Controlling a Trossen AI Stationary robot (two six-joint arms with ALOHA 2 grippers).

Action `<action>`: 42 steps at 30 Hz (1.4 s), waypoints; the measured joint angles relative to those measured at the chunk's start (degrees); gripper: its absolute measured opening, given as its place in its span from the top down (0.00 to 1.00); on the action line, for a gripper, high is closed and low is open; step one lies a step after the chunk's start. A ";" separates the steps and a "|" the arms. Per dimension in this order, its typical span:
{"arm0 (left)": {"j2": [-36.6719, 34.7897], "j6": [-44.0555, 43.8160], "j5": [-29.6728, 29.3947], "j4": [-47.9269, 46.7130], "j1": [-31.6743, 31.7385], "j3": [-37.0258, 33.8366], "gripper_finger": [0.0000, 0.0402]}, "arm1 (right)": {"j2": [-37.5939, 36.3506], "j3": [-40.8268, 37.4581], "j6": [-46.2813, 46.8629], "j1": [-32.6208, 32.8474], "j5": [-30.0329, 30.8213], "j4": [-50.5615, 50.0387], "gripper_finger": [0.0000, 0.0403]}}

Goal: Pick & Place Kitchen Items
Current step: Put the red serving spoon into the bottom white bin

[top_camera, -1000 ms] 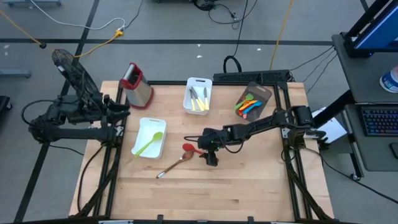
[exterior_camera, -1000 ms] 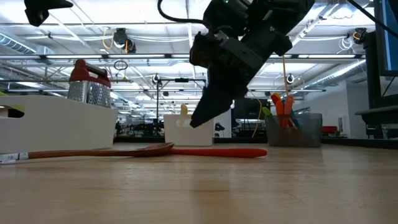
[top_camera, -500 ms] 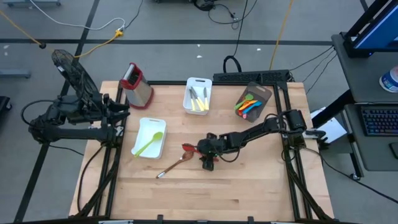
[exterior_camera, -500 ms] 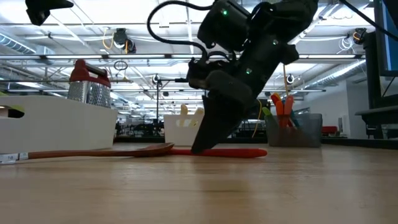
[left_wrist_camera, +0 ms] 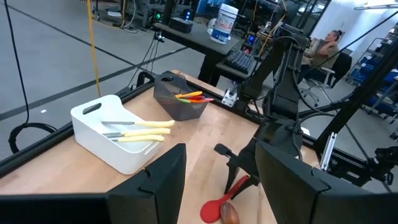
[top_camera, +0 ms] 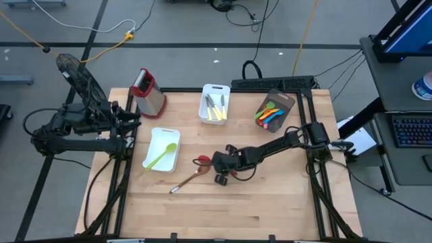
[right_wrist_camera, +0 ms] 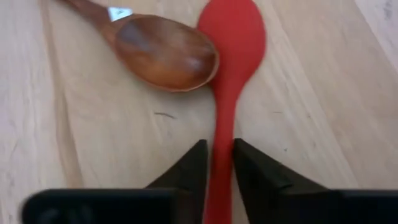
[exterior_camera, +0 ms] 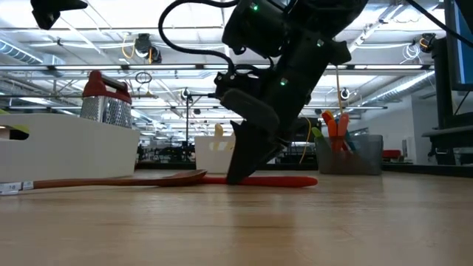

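The right gripper [right_wrist_camera: 219, 163] has dropped from above the table [top_camera: 270, 202] to the board, fingers now pinched around the red spoon [right_wrist_camera: 225, 74] handle. Just ahead, the wooden spoon [right_wrist_camera: 163, 53] touches its bowl, apparently unmoved. The left gripper [left_wrist_camera: 214, 180] waits open.

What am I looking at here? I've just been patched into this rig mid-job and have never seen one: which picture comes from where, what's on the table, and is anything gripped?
Two dark robot arms work at a wooden table. One picture looks straight down, one sits at table height, and one rides on each wrist. The left gripper waits open at the table's left edge. The right gripper is down mid-table, its fingers closed on the red spoon handle, spoon still on the wood. A wooden spoon touches the red one's bowl. Also there: a white tray with a green spoon, a white bin of cream knives, a grey bin of coloured utensils, and a grater.
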 joint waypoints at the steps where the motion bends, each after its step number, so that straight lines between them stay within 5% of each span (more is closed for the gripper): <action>1: 0.00 0.05 -0.01 0.00 0.00 0.00 0.50 | -0.02 -0.02 1.03 -0.04 0.06 0.00 0.85; 5: 0.00 0.11 -0.02 0.02 0.00 0.00 0.50 | -0.06 -0.09 4.83 -0.06 -0.08 -0.05 0.95; 11: 0.00 0.21 -0.04 0.04 0.00 0.00 0.50 | -0.67 -0.22 12.09 -0.87 -0.16 -0.24 0.95; 26: 0.17 1.38 -2.10 0.31 0.02 0.00 0.50 | -10.98 -0.89 10.84 -4.09 1.64 -0.99 0.95; 42: 6.53 -2.50 -1.45 0.31 0.01 -0.08 0.50 | -19.04 -0.56 10.44 -8.74 -4.35 18.94 0.96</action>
